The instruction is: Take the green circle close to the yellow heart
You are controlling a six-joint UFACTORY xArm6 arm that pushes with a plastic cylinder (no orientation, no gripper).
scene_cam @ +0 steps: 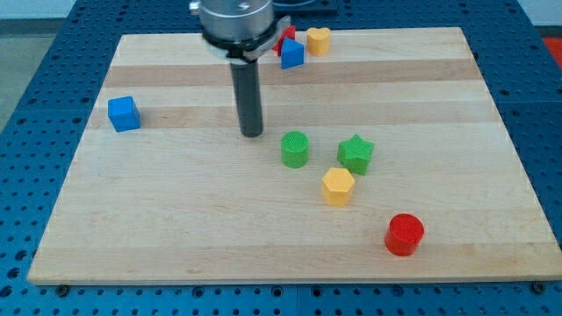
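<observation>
The green circle (295,149) is a short cylinder standing near the middle of the wooden board (176,228). The yellow heart (319,40) sits at the view's top, right of centre, next to a blue block. My tip (252,133) rests on the board a short way to the left of the green circle and slightly above it, with a small gap between them. The yellow heart lies far up the view from both.
A green star (356,154) sits right of the green circle. A yellow hexagon (338,186) lies below them. A red cylinder (405,234) is at lower right. A blue cube (124,113) is at left. A blue block (291,54) and a red block (284,39) touch near the heart.
</observation>
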